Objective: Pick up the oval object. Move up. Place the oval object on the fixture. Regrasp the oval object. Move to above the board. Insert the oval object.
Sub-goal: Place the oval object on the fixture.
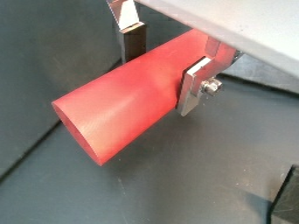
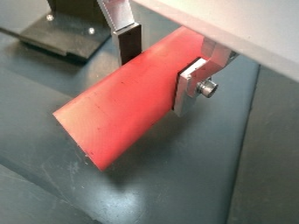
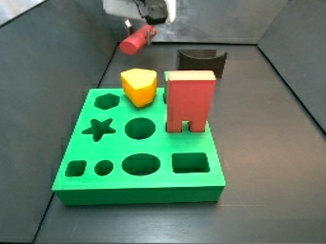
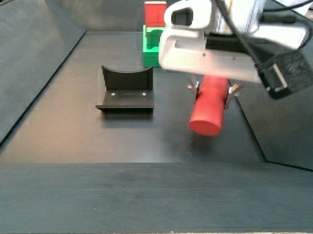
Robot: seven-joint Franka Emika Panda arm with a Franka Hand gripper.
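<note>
The oval object [image 1: 122, 109] is clamped near one end between the fingers [image 1: 194, 86] of the gripper [image 2: 158, 57] and is held tilted in the air, above the floor, near the fixture [image 4: 124, 90] and beyond the board [image 3: 140, 152].

— Anything blocking the gripper [image 4: 210, 84] where it hangs with the oval object [image 4: 210, 105]?

— Bare dark floor beneath it; the fixture [image 4: 124, 90] stands apart to one side.

— And over the board [image 3: 140, 148]?

— The yellow peg [image 3: 137, 87] and the red block [image 3: 192, 100] stand tall at its back; the front holes lie open.
</note>
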